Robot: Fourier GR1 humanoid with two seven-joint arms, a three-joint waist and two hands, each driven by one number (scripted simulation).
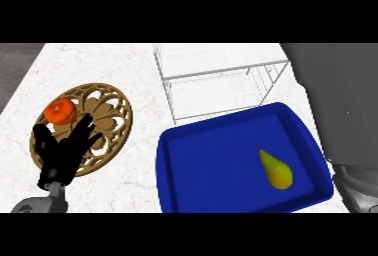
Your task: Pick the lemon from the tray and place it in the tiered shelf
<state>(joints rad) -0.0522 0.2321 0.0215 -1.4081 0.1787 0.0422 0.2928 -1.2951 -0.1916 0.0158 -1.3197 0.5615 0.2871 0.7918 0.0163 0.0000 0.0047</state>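
A blue tray (pixel 192 165) lies at the lower right of the counter. In it lies a yellow-green, pear-shaped fruit (pixel 276 170), narrow end pointing up-left. Behind the tray stands a clear, white-framed tiered shelf (pixel 221 75) with nothing visible on its levels. My left hand (pixel 63 150) shows at the lower left, fingers up and spread, over the edge of a round wooden plate. It holds nothing. My right hand is out of the picture; only a grey part of the arm (pixel 358 187) shows at the right edge.
A round carved wooden plate (pixel 111 120) lies at the left with an orange fruit (pixel 60 111) on its upper left part. A broad dark grey area runs along the right side past the tray.
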